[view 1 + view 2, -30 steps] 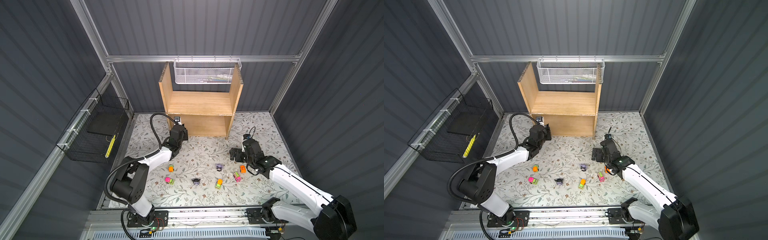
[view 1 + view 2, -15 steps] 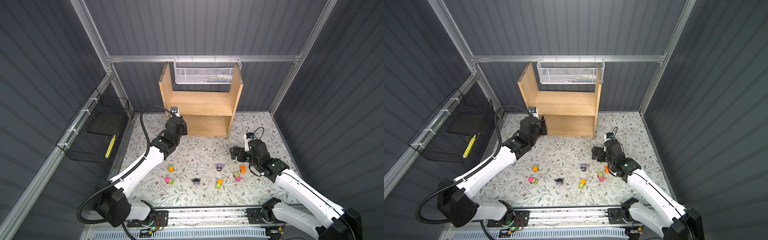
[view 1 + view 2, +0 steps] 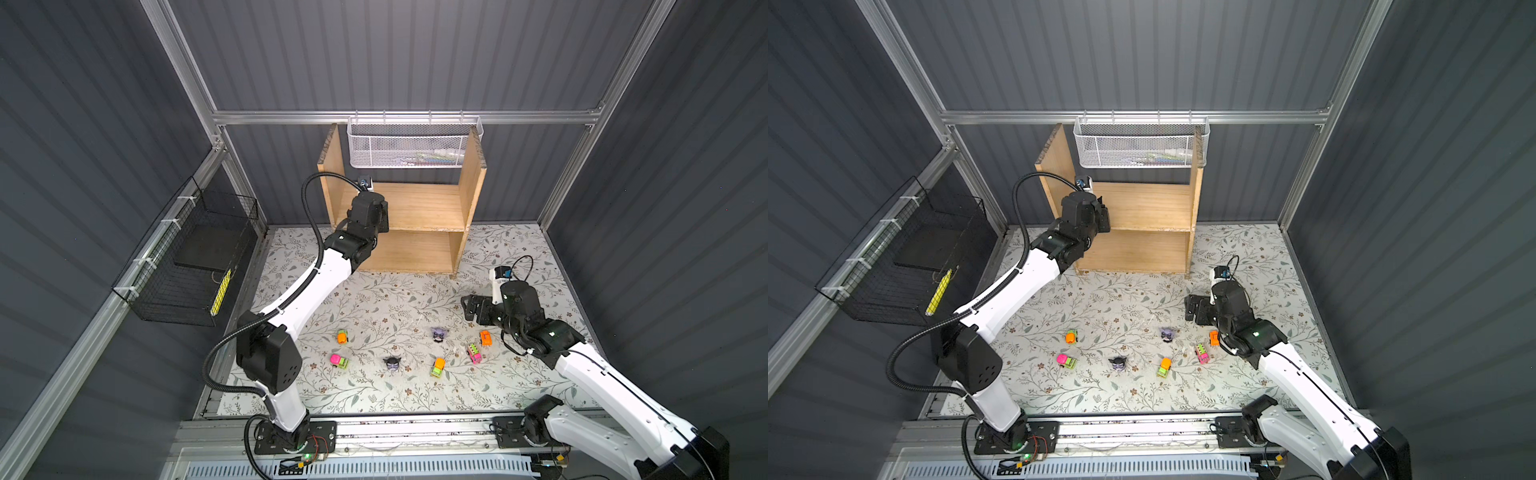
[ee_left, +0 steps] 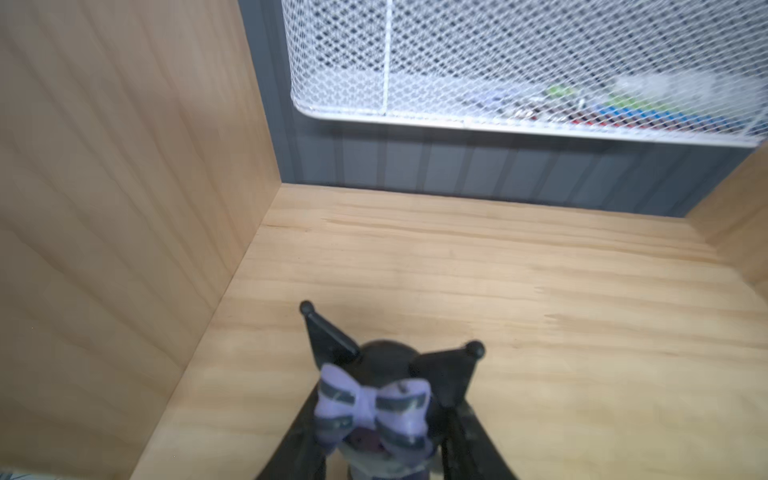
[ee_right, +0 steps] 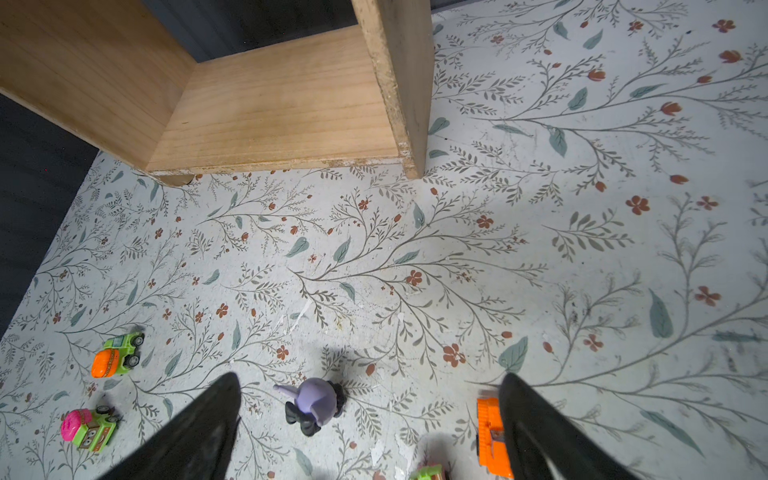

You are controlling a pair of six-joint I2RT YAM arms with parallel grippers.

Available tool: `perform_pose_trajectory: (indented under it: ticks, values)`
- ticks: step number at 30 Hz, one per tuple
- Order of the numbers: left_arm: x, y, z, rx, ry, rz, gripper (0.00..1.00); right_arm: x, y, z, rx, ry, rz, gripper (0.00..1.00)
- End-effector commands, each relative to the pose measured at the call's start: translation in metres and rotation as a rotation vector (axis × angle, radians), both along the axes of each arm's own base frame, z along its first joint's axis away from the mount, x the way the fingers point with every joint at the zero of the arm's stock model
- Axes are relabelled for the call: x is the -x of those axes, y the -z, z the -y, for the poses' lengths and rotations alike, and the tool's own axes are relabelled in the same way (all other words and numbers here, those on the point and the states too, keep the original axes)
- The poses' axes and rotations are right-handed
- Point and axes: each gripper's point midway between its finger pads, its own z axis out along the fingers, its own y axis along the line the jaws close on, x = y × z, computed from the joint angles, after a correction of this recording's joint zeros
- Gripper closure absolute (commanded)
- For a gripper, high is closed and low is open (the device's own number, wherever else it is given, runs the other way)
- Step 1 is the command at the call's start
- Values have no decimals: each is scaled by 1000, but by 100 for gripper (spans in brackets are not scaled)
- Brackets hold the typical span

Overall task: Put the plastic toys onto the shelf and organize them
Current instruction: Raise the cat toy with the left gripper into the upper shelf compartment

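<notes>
Reading the surface (image 3: pixel 395 286) as a dial in the top views, the shelf (image 3: pixel 424 205) stands at 12 o'clock. My left hand (image 4: pixel 380 415) is clamped on a figurine (image 4: pixel 386 361) (the one with the lilac bow), a finger (image 4: pixel 469 440) on either side of it. The hand is over the shelf's upper board, near the board's 8 o'clock corner and close to the side panel there. Whether the figurine touches the wood I cannot tell.

My right hand (image 5: pixel 370 384) hangs at 3 o'clock above the surface, fingers (image 5: pixel 208 428) wide apart, gripping nothing. Its wrist camera shows a second figurine (image 5: pixel 316 403) on the surface in line with the gap, and an orange car (image 5: pixel 490 436) just beside one finger.

The other loose toys lie well apart from the shelf: an orange truck (image 3: pixel 341 336) and a pink truck (image 3: pixel 338 360) at 8 o'clock, a third figurine (image 3: pixel 392 363) at 6, an orange-lime car (image 3: pixel 437 368) at 5 and a pink car (image 3: pixel 473 353) at 4. A white basket (image 3: pixel 411 145) hangs on the back wall above the shelf, and a black basket (image 3: pixel 195 257) hangs at 9 o'clock.
</notes>
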Motion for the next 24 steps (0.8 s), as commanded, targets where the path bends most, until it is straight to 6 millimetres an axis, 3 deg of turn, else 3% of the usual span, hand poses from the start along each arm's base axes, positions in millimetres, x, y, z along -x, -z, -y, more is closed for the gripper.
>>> perform_pose_trajectory:
  ticks: [1,10,24]
  values:
    - [-10,-20,-8,-28,-24,65,80,-4,-4,3,15,11,14,4]
    - [-29,-20,-25,-44,-68,109,80,-11,8,4,39,21,-9,4]
    - [-14,-13,-39,-25,-77,215,77,-17,16,4,43,22,-29,4]
